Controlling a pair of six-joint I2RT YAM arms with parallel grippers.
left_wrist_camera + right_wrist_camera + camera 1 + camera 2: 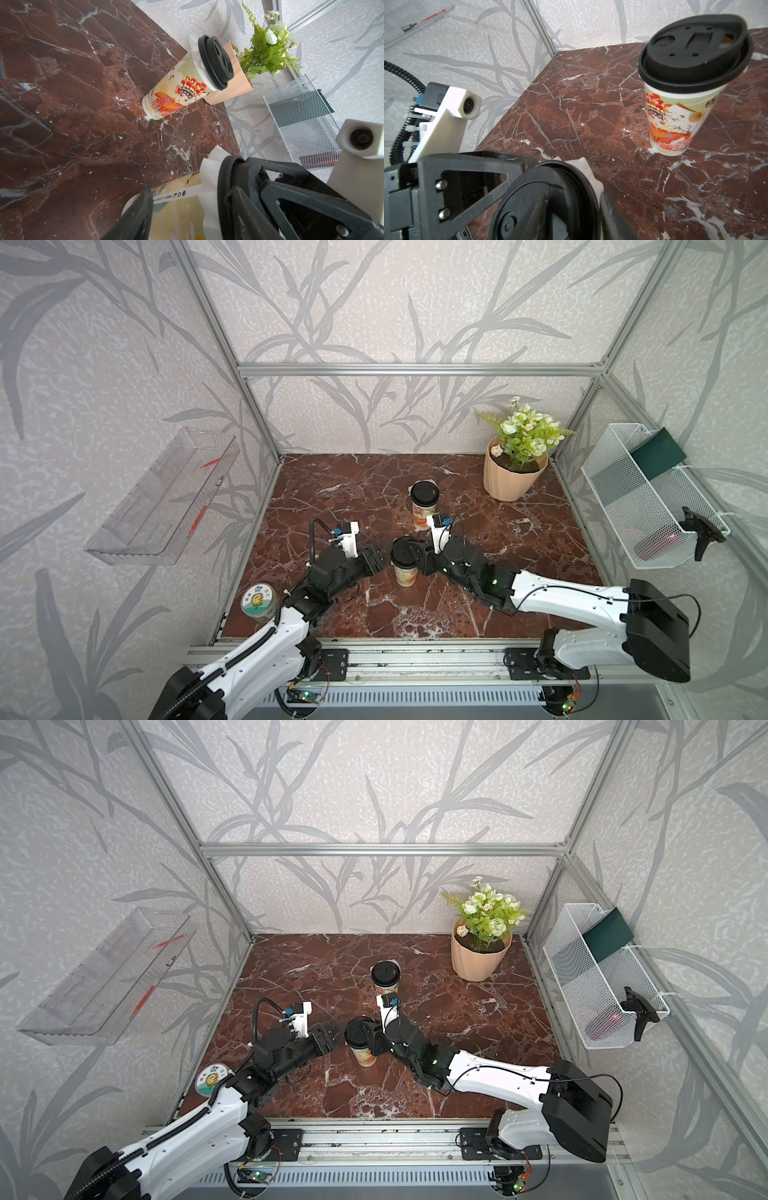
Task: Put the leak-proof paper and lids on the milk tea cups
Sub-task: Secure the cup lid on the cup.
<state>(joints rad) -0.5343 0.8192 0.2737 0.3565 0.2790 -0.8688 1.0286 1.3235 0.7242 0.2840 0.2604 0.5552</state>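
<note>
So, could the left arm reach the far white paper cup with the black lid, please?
Probably yes: the far cup stands in the open on the brown marble tabletop, but the left end effector must skirt the near white paper cup.

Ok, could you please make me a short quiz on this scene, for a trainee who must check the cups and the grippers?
1. True or false: the far cup and the near cup each carry a black lid.
2. What stands between the left gripper and the right gripper? A the plant pot; B the near cup; C the mesh basket.
3. Fill in: in the left wrist view, white ___ sticks out under the far cup's lid.
Key: 1 true; 2 B; 3 paper.
</note>
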